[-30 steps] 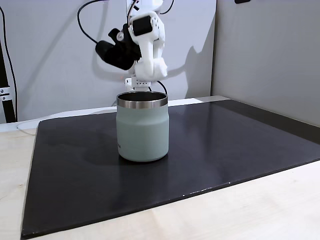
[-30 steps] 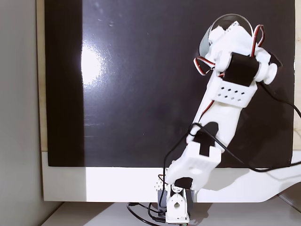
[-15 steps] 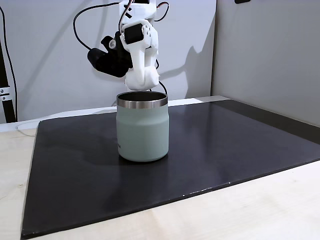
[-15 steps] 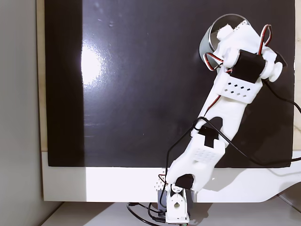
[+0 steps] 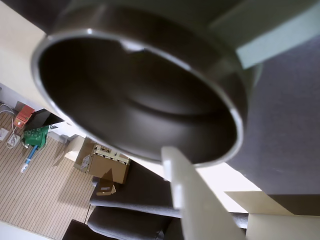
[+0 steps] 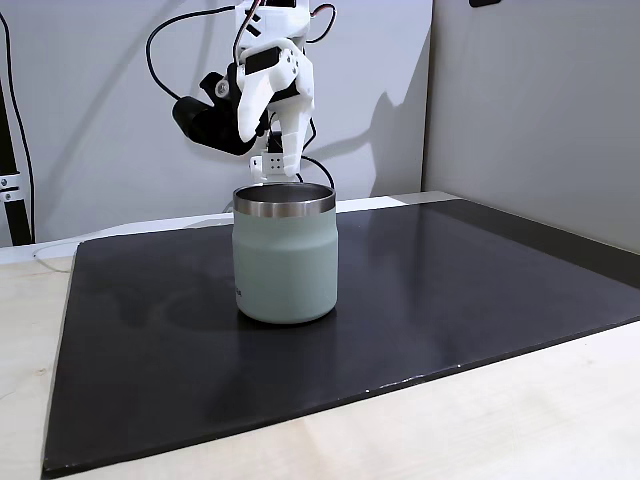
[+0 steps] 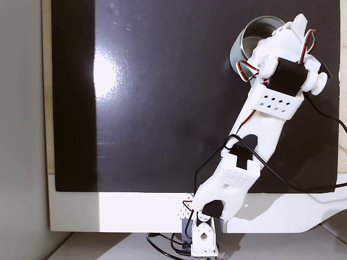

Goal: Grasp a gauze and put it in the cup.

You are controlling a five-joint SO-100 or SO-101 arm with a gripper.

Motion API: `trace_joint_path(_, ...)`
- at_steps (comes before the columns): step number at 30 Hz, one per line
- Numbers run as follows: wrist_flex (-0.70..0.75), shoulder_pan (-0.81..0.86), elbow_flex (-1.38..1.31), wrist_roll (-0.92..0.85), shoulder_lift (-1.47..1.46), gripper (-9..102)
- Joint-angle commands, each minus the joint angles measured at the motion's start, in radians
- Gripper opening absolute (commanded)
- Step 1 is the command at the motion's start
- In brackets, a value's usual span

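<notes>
Directly above cup [image 6: 285, 262], jaws apart

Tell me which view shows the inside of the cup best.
The wrist view: the cup mouth faces the camera, dark interior open. A fixed view shows its side; in a fixed view from above, the arm overlaps its rim.

cup upright on the dark mat

the cup [image 6: 286, 262] is a wide mint-green tumbler with a shiny steel rim band and dark inside [image 5: 135, 95]. it stands upright on the black mat, near the far right corner in a fixed view [image 7: 245, 43]. the gauze cannot be made out.
</notes>
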Motion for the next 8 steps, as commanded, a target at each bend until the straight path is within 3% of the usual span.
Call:
trace_joint_path(1,0.002,0.002,-0.049,0.006,0.025,41)
trace_joint_path(8,0.008,0.005,-0.049,0.006,0.025,41)
